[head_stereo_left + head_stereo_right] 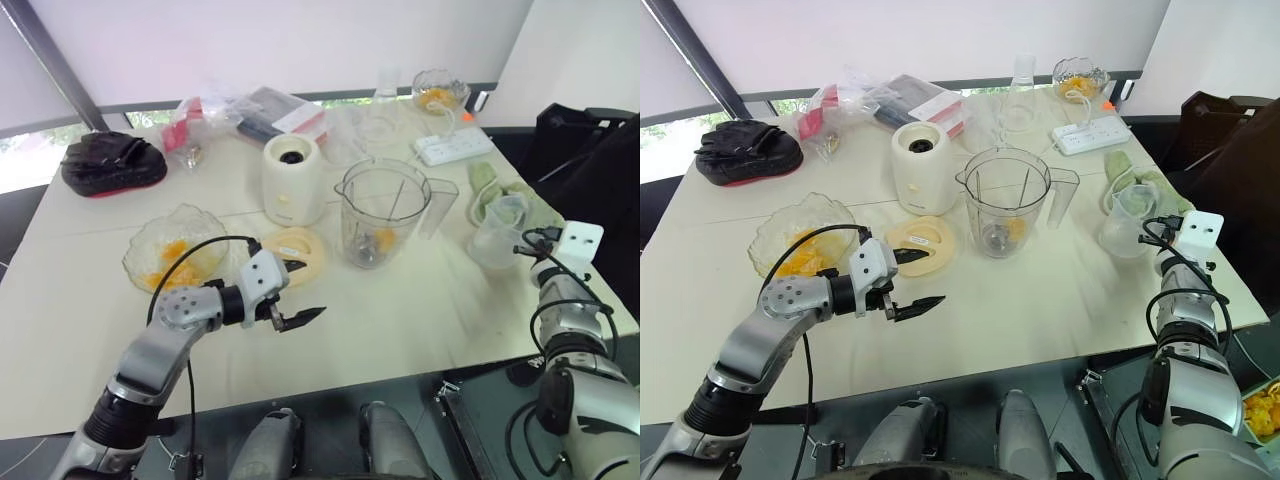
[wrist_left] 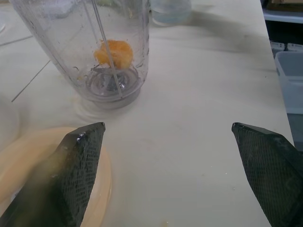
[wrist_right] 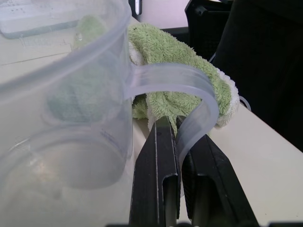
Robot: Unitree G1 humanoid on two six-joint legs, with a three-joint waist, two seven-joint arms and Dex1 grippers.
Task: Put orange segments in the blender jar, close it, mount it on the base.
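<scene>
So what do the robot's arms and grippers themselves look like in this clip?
Both arms are silver-grey metal with black joints and loose black cables. The left gripper has two black, pointed fingers with a fine mesh texture under a white wrist block. The right gripper has black slotted fingers.

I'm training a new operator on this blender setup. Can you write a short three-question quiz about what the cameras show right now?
1. True or false: the blender jar is already mounted on the base.
2. What is the right gripper shut on?
A. the handle of a clear plastic cup
B. the green cloth
C. the lid
3. Fill in: the left gripper hovers with jaws ____ near the lid.

Key: 1 false, the jar stands on the table beside the base, an orange segment inside. 2 A. 3 open.
</scene>
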